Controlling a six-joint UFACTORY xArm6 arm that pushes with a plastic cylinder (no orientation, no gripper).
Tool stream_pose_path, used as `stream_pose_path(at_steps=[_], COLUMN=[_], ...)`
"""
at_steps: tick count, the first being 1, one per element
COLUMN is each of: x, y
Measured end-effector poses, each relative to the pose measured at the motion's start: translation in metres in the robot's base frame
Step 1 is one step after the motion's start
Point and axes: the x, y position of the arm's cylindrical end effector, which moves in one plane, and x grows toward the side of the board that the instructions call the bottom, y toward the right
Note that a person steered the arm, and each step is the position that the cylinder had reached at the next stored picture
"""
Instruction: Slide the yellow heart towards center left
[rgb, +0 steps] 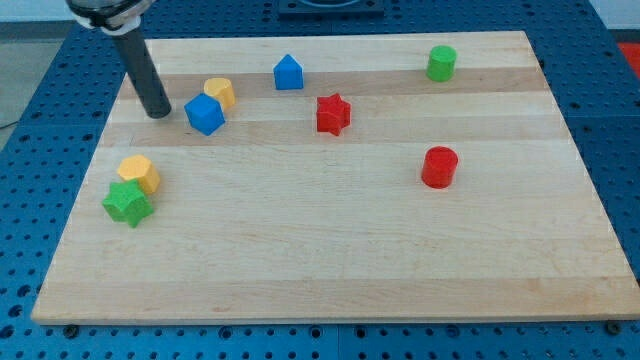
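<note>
1. Two yellow blocks: a yellow heart-like block (220, 92) and a yellow block (139, 172) whose shape may be a hexagon.
2. Two blue blocks: a blue cube (204, 114) and a blue house-shaped block (288, 72).
3. Two red blocks: a red star (333, 114) and a red cylinder (439, 167).
4. Two green blocks: a green star (127, 203) and a green cylinder (441, 63).
5. One pale wooden board (330, 260).

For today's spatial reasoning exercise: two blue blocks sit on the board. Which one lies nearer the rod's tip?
The blue cube, just right of my tip and touching the upper yellow block. The blue house-shaped block sits farther right, alone.
</note>
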Motion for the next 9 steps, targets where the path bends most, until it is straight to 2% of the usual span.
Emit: stream_pose_path(at_steps=[1, 2, 4, 5, 6, 7, 8, 9], x=[0.022, 0.024, -0.064, -0.059, 0.004, 0.009, -0.018, -0.019], y=[0.068, 0.116, 0.115, 0.058, 0.016, 0.01, 0.04, 0.093])
